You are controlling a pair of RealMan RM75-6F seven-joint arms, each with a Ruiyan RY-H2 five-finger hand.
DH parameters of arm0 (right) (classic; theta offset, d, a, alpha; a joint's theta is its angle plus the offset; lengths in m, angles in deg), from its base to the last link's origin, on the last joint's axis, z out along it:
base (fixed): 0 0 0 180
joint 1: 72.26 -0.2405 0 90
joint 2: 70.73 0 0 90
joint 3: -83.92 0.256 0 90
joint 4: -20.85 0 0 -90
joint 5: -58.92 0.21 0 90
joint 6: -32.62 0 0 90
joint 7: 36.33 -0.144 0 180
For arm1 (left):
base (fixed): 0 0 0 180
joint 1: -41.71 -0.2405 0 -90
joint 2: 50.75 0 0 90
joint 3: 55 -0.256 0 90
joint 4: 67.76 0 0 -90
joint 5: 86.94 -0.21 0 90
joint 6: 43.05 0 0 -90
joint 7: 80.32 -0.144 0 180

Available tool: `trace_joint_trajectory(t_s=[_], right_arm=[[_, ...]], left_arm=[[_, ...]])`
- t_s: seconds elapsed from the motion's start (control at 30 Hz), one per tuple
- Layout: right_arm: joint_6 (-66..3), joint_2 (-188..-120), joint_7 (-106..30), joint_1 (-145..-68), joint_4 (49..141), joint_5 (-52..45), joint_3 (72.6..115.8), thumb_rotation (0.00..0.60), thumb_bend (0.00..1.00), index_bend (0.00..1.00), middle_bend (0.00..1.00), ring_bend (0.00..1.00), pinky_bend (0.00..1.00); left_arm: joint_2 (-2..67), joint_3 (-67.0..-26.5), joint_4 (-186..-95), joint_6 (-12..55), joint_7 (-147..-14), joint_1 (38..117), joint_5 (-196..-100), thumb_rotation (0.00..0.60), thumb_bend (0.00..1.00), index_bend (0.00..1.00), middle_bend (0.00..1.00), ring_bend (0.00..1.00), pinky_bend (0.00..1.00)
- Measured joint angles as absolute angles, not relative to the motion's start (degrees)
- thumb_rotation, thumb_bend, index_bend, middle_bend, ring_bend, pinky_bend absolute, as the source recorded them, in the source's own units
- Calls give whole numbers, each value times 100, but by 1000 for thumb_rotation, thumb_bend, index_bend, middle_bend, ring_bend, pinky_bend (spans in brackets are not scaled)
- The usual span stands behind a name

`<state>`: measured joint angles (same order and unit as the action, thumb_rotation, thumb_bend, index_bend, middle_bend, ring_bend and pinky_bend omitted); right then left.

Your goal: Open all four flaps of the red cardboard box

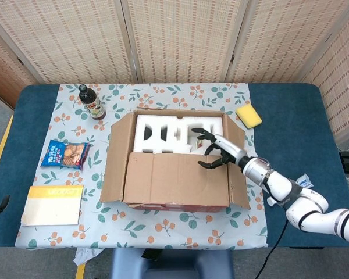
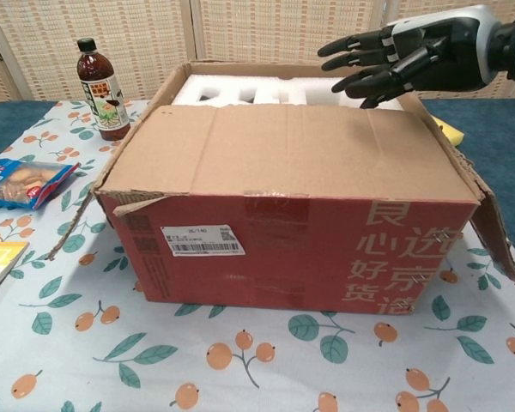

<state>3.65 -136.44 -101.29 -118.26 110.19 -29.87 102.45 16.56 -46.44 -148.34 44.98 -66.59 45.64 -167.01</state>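
1. Reed screens back a blue table (image 1: 291,116) under a fruit-print cloth (image 1: 180,224); the red box (image 2: 292,249) sits mid-cloth, its red front toward my chest.
2. Done: the left flap (image 1: 116,157) and right flap (image 1: 237,168) stand splayed outward. The far flap (image 1: 180,111) appears folded back, though from the head view I cannot be sure how far.
3. Left: the near flap (image 1: 177,177) lies flat across the front half of the opening, hiding that part of the white foam (image 1: 163,135).
4. My right hand (image 1: 216,152) hovers over the near flap's inner edge, fingers (image 2: 360,60) spread and slightly curled, holding nothing; contact with the cardboard is not evident.
5. My left hand is out of view but for a fingertip at the head view's left edge.
6. Judgement: about three of four flaps are open; lifting the near flap toward me would complete the task.
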Motion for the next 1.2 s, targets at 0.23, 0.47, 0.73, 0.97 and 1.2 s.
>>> trace_joint_trajectory(t_s=[0.23, 0.47, 0.73, 0.97, 1.2], right_arm=[[21, -13543, -10515, -11933, 11110, -3201, 9983, 600, 392, 0, 0, 85, 380], [-430, -13191, -10950, -11950, 11369, -3375, 9809, 600, 394, 0, 0, 67, 380], [-1059, -12512, -11021, -11897, 12075, -3496, 9716, 600, 393, 0, 0, 64, 380], [-1424, -11977, -10618, -11794, 12894, -3534, 9704, 600, 393, 0, 0, 59, 380], [-1745, -11510, -9877, -11563, 13816, -3560, 9611, 600, 394, 0, 0, 55, 380]], left_arm=[[1652, -4635, -14834, 4498, -6663, 4559, -16687, 600, 347, 0, 81, 0, 0], [1648, -4636, -14820, 4465, -6608, 4571, -16694, 600, 347, 0, 81, 0, 0], [1622, -4671, -14856, 4559, -6505, 4558, -16839, 600, 347, 0, 80, 0, 0], [1591, -4719, -14919, 4705, -6489, 4529, -17018, 600, 347, 0, 81, 0, 0], [1568, -4799, -14988, 4812, -6596, 4508, -17188, 600, 347, 0, 81, 0, 0]])
